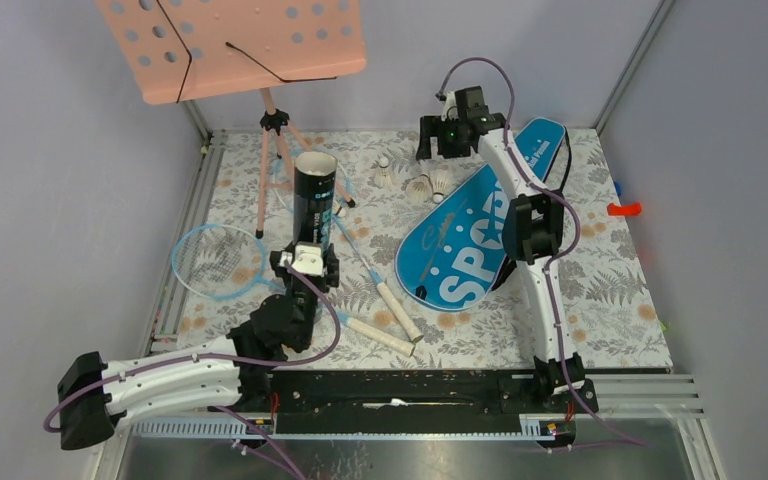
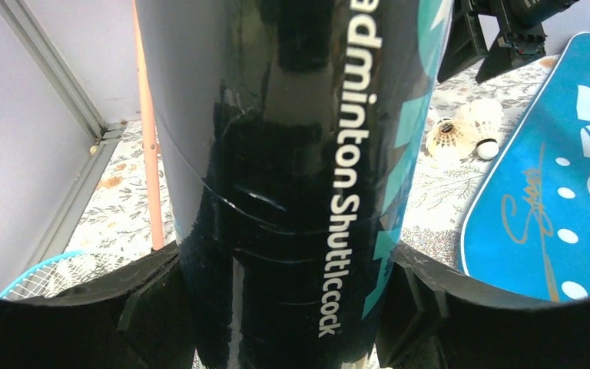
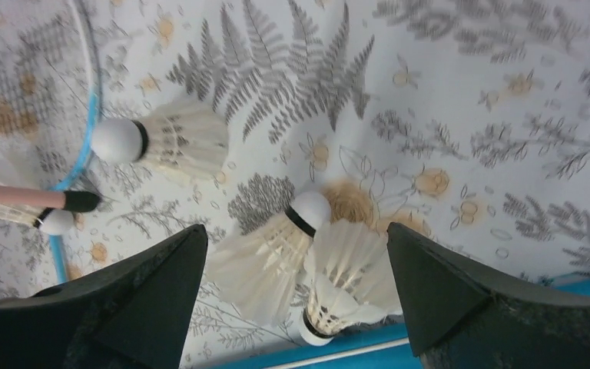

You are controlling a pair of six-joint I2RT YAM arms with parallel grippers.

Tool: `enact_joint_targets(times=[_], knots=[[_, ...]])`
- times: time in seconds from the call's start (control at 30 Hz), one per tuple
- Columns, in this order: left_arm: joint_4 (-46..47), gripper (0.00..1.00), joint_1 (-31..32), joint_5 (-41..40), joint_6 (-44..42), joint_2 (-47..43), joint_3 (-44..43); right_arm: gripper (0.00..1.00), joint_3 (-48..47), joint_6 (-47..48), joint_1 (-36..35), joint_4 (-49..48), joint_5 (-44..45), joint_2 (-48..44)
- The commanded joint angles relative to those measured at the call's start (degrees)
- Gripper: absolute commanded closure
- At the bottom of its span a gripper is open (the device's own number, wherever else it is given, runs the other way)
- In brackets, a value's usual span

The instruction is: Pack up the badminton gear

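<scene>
Clamped the left gripper [image 2: 284, 307] on the dark tube [image 2: 276, 154], with one black finger [image 2: 123, 315] pressed tight on each side, low down. Stood the tube upright, open end up, near the left middle of the worktop [image 1: 620, 290].

Held the right gripper [image 3: 296, 296] wide open, fingers [image 3: 146, 307] apart and touching nothing. Hung just above two white shuttlecocks [image 3: 265, 261]. Lay touching each other near the far edge of the worktop, just beside the rim of the blue bag [image 3: 353, 355]. Found a third shuttlecock [image 3: 165, 138] near them, toward the left edge, right by a light-blue racket frame [image 3: 84, 115]. Spotted a fourth shuttlecock [image 3: 54, 221] half hidden behind a pink leg [image 3: 15, 196] of the music stand [image 1: 230, 45].

Lay flat and slanted, that blue bag, from the far right corner down toward the middle of the worktop. Rested the other racket head [image 1: 218, 262] close to the left edge, beside the left gripper. Pointed both cream handles [image 1: 380, 335] toward the near edge, around the middle. Stood on its tripod at the far left corner, the pink music stand.
</scene>
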State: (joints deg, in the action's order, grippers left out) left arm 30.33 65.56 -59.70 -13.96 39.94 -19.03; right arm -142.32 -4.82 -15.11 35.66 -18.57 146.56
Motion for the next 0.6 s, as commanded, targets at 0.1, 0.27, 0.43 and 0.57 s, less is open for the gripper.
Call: enact_joint_targets(times=[0.1, 0.27, 0.43, 0.57], knots=[[7.1, 0.87, -0.3, -1.3, -2.8, 2.7, -1.5, 0.09, 8.1, 2.4, 0.4, 5.0, -4.5, -5.3], [6.7, 0.87, -0.3, -1.6, -2.8, 3.2, -1.7, 0.21, 4.9, 6.4, 0.4, 12.1, -10.8, -3.6], [5.8, 0.87, -0.3, -1.6, -2.3, 2.8, -1.7, 0.46, 6.0, 6.6, 0.4, 13.6, -10.4, -4.0], [5.0, 0.87, -0.3, -1.4, -1.6, 2.4, -1.8, 0.77, 9.3, 5.9, 0.4, 13.4, -9.6, -7.2]])
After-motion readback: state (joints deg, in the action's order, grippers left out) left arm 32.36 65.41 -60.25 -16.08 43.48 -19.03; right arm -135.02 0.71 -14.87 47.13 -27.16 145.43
